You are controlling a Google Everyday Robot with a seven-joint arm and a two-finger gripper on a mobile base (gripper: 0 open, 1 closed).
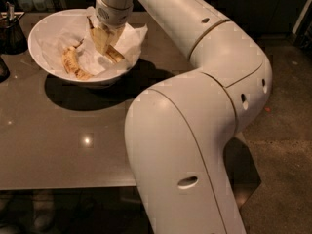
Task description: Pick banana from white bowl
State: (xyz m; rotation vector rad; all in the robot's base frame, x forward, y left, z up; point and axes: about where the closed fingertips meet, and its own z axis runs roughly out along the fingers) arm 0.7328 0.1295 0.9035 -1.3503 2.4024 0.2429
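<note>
Glossy table point(58, 145) — gripper point(105, 42) over paper-lined bowl point(33, 45)

Glossy grey-brown table point(58, 145) across the left and middle, with a small bright glint on its near-left part and a broad shadow under the white bowl point(33, 45). Within that bowl, left of the gripper point(105, 42) at its far-right side, a thick, curved, brown-speckled banana point(72, 64) lying on crumpled white paper point(132, 37) with one corner poking over the right rim. At the far left edge, a dark container point(11, 33) with thin things sticking up, a second dark object point(2, 68) just nearer, cut off by the edge, and dark floor point(287, 130) off to the right.
</note>
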